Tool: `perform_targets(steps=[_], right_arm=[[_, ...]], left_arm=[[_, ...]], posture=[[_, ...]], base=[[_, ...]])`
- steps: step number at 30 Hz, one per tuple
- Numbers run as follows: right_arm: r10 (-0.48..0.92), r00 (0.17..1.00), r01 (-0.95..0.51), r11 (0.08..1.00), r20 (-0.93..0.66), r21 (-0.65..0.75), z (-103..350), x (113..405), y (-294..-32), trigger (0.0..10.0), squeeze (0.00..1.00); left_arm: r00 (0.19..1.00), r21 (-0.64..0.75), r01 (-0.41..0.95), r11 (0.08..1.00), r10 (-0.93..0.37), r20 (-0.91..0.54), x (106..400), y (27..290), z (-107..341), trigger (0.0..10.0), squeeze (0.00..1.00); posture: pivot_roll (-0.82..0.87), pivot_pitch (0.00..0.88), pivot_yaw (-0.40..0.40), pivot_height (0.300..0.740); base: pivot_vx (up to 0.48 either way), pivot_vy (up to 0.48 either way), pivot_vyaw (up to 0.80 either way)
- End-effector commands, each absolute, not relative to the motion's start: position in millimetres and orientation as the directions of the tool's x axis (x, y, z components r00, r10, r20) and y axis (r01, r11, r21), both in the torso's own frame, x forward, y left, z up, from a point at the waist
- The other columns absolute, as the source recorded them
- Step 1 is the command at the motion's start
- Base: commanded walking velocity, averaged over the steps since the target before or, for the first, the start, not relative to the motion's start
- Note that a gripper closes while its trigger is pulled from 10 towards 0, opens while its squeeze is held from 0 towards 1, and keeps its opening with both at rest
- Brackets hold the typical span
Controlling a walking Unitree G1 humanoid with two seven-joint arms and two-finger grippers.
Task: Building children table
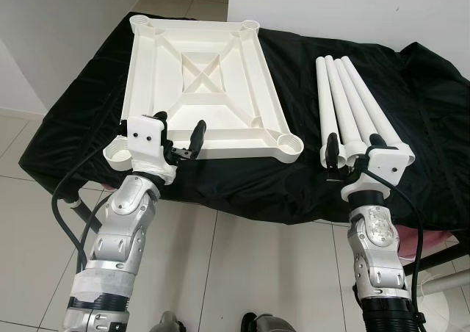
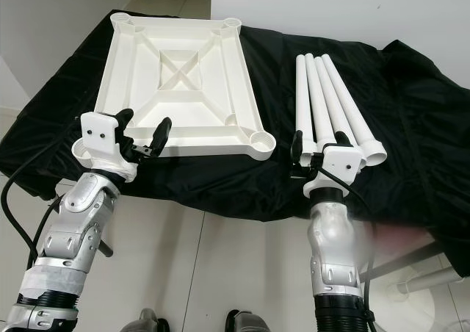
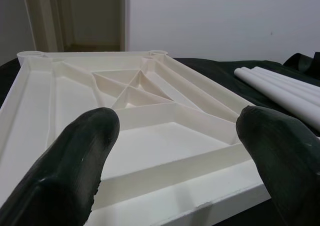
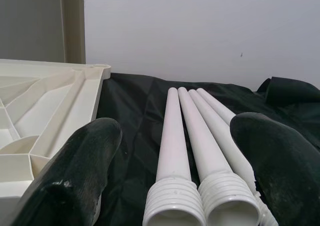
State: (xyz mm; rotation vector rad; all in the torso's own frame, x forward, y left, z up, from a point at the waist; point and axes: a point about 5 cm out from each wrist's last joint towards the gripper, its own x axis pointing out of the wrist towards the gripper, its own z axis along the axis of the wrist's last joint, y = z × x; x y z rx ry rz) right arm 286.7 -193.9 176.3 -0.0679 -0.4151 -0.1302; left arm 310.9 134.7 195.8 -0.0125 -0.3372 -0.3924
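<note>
Judging by the layout, assembly is not yet begun: the ribbed white plastic tabletop (image 1: 209, 82) lies inverted at upper left, four white threaded legs (image 1: 351, 100) unscrewed at right; left gripper (image 1: 178, 137) and right gripper (image 1: 355, 150) are released

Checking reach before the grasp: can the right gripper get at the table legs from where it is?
Probably yes. The right gripper is open at the threaded ends of the table legs, which lie side by side on the black cloth, nothing between.

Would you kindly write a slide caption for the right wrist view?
Open right pincer lined up with the threaded ends of white table legs on black cloth, upturned tabletop alongside.
</note>
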Motion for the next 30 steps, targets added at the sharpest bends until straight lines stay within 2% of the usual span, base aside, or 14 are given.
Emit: perform_targets(steps=[1,30], right_arm=[[-0.111,0.907,0.142,0.989,0.405,-0.046,174.3,285.7,-196.4,10.0,0.00],[-0.083,0.917,0.114,0.992,0.391,-0.057,170.2,289.3,-193.4,10.0,0.00]], left_arm=[[0.863,0.053,0.388,0.920,-0.383,0.329,311.5,135.4,195.5,10.0,0.00],[0.879,0.050,0.357,0.933,-0.354,0.321,305.7,140.1,192.6,10.0,0.00]], posture=[[0.05,0.088,-0.063,0.740],[0.07,0.103,-0.087,0.740]], base=[[0.266,0.000,0.00],[0.264,0.000,0.00]])
